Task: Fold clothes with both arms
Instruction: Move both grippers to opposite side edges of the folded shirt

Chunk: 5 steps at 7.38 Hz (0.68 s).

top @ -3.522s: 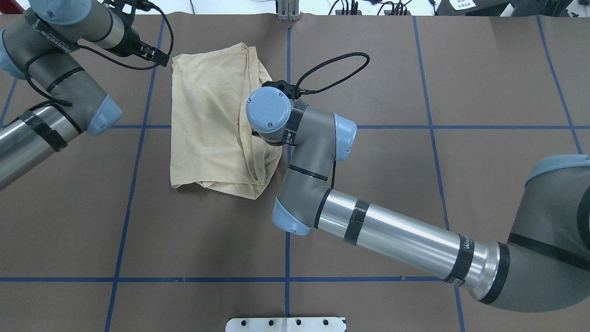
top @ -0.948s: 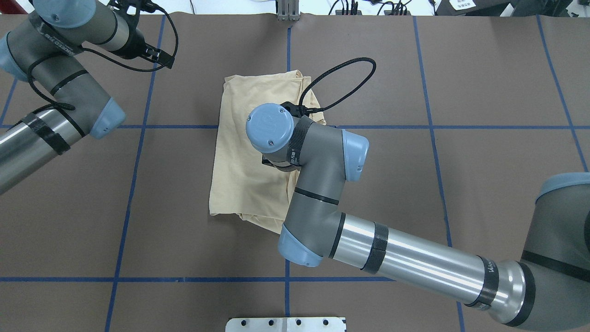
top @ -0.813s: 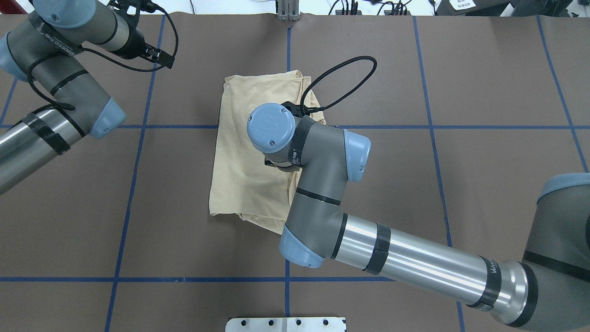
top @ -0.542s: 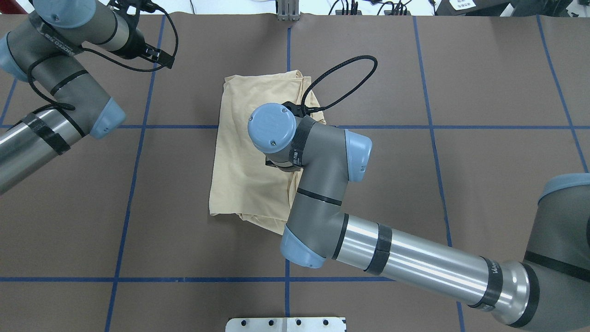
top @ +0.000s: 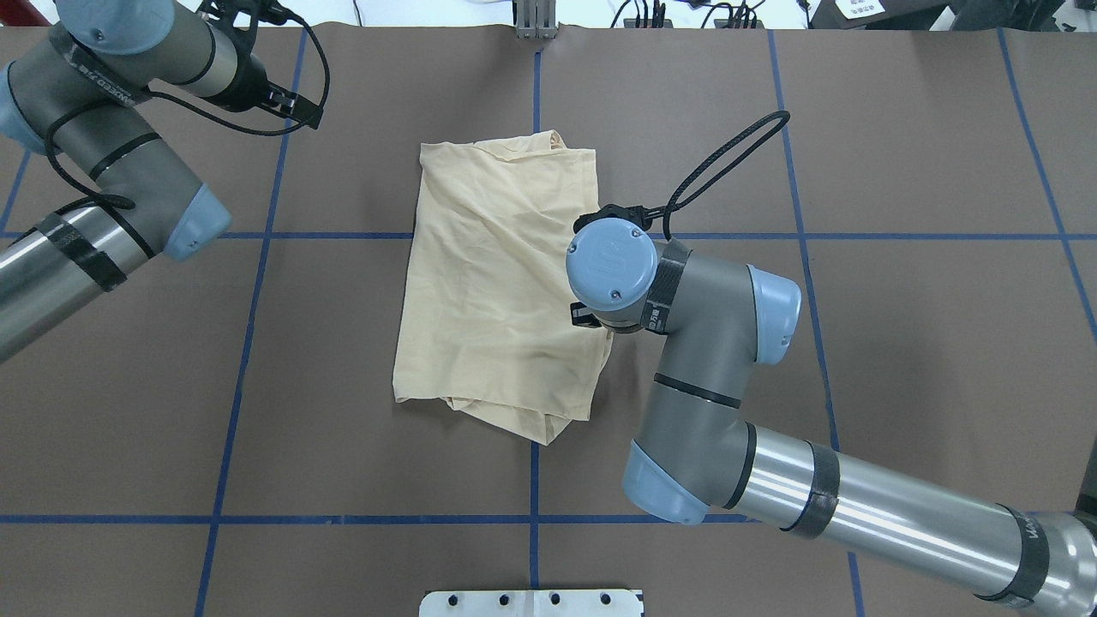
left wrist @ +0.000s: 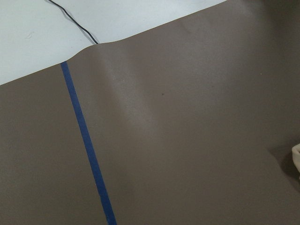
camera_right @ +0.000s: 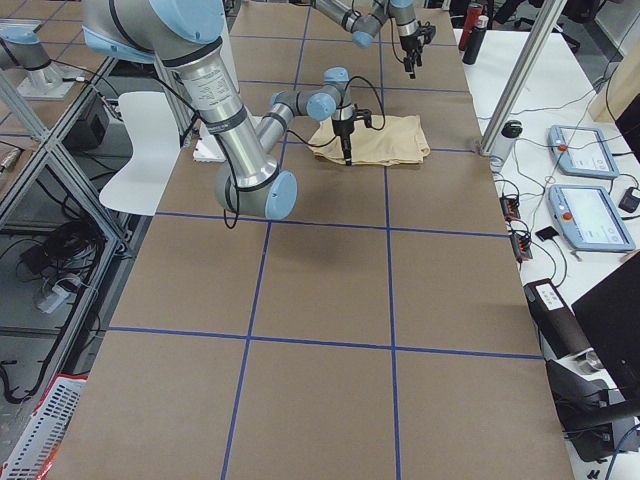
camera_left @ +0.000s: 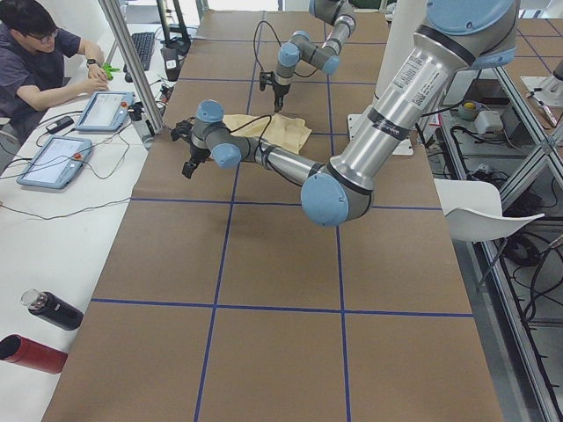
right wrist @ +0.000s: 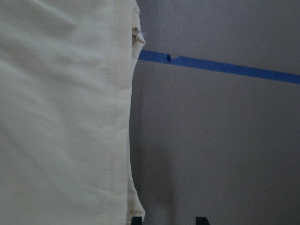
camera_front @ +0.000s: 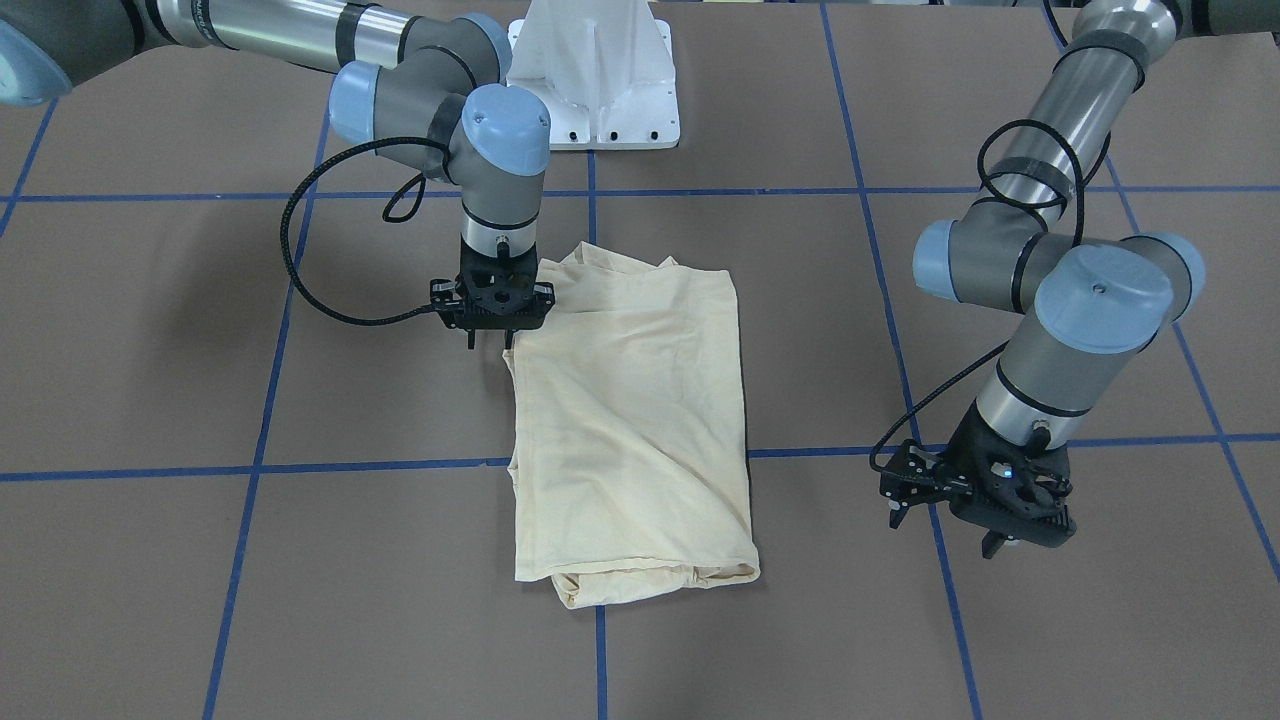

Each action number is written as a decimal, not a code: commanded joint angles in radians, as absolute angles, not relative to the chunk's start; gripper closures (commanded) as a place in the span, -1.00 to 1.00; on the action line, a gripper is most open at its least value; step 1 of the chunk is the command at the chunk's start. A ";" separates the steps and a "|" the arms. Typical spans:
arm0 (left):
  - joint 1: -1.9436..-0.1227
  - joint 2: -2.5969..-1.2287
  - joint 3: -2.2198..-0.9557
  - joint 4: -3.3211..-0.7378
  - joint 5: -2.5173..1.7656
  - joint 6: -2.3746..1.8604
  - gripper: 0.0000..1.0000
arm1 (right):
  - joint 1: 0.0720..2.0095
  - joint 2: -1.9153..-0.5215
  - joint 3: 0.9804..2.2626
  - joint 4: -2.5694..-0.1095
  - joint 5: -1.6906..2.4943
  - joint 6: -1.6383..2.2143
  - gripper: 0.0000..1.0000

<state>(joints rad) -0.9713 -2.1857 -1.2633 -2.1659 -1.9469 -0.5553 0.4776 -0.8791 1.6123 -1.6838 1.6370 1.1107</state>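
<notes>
Brown table, blue tape grid, operator at side desk with tablets. Folded shirt lies mid-table; right claw spread, empty, at shirt's edge; left claw spread, empty too, well apart from it

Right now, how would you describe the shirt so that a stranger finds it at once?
Find the brown table with blue tape lines. Near its middle lies the folded shirt, its edge beside the right gripper. It is the only pale yellow, soft thing.
</notes>
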 commanded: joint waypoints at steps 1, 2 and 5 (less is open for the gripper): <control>-0.971 -2.184 -1.267 -2.161 -1.950 -0.557 -1.00 | 0.485 -0.877 1.614 -1.594 1.653 1.147 -0.99; -0.971 -2.178 -1.282 -2.160 -1.971 -0.584 -1.00 | 0.485 -0.877 1.620 -1.586 1.698 1.217 -0.99; -0.866 -1.998 -1.574 -2.160 -2.063 -0.771 -1.00 | 0.508 -0.960 1.741 -1.583 1.773 1.253 -0.99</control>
<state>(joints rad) -0.9198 -2.0880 -1.4408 -2.1599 -2.0394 -0.7065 0.4991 -0.9131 1.6841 -1.5855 1.7550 1.2470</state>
